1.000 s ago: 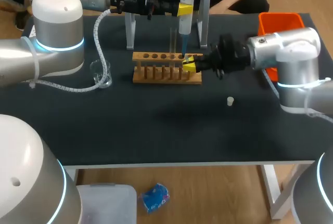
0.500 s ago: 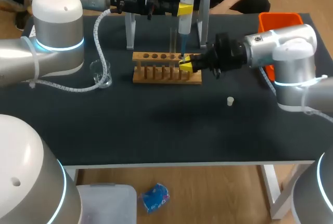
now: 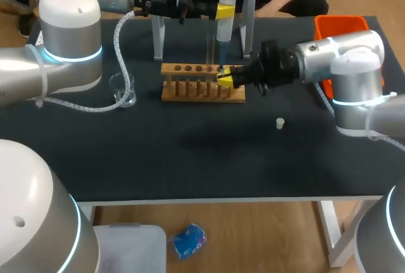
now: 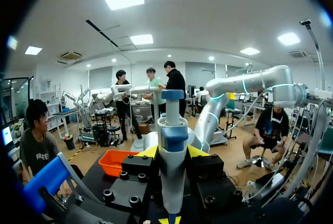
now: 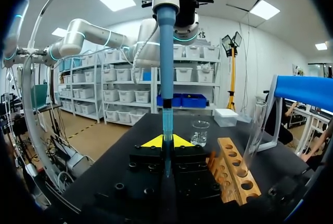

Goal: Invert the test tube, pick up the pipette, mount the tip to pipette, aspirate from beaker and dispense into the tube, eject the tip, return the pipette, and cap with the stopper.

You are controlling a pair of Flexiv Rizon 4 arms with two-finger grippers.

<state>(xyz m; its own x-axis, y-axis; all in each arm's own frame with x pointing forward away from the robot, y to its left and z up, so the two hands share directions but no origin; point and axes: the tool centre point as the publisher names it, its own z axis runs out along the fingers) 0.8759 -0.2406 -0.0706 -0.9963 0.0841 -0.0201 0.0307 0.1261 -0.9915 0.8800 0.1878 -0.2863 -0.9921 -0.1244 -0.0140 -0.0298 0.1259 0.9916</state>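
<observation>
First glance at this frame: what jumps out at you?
The left pincer holds a white-and-blue plastic pipette upright over the wooden test tube rack. The right pincer is shut on its translucent blue tip by the rack's right end; an orange plastic bin sits behind that arm.

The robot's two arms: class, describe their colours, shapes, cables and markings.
The left arm and right arm are rounded silver-white tubes with cyan joint rings. Black wrists end in the yellow-tipped left gripper and right gripper. A ribbed white cable hangs off the left arm.
</observation>
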